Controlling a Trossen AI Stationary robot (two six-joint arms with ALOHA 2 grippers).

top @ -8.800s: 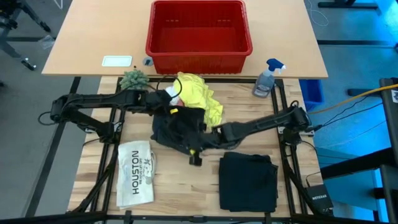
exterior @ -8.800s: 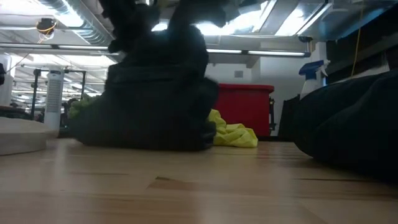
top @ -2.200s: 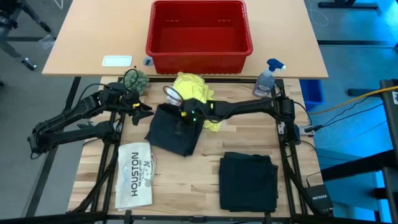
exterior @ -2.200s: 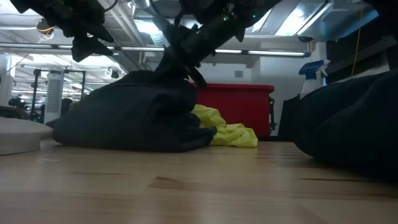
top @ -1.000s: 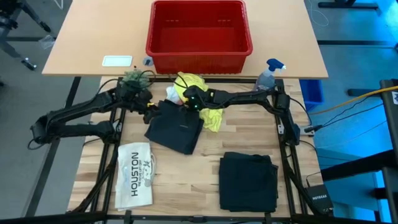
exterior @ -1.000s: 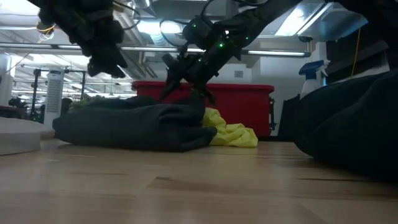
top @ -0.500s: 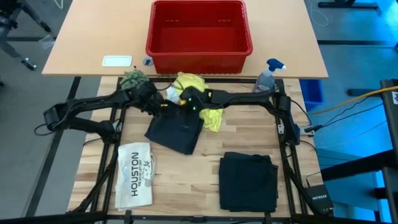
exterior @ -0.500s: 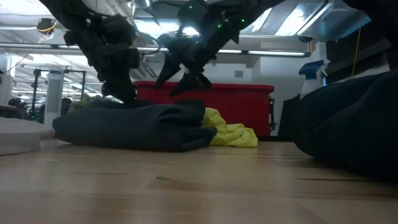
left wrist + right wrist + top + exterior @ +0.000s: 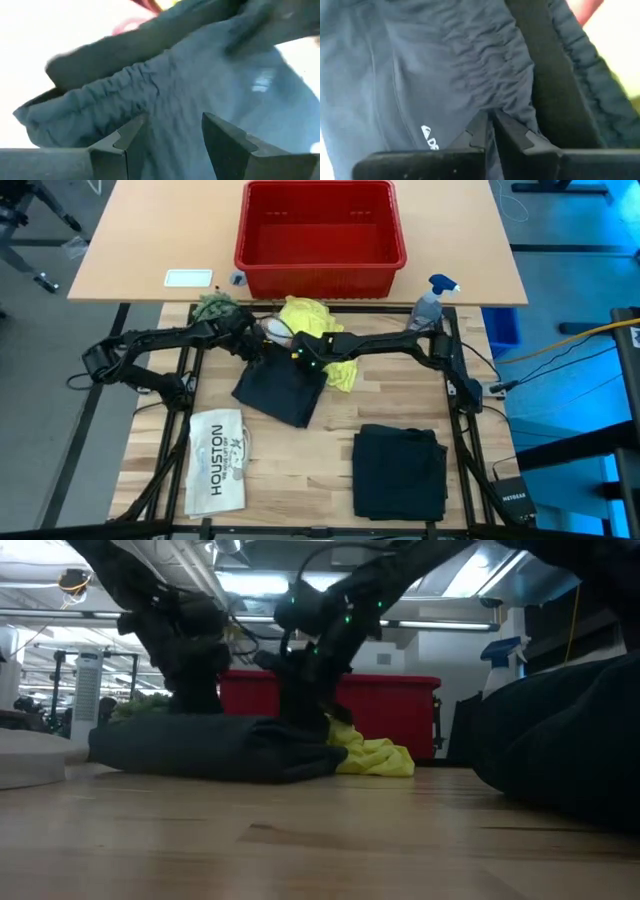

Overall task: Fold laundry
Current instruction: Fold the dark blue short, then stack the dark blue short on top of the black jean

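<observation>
Wooden table, tan bench, ceiling strip lights

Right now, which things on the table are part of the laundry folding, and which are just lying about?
Part of the job: dark trousers, yellow T-shirt, folded dark garment.

Lying about: red basket, spray bottle, HOUSTON item, green clump.
</observation>
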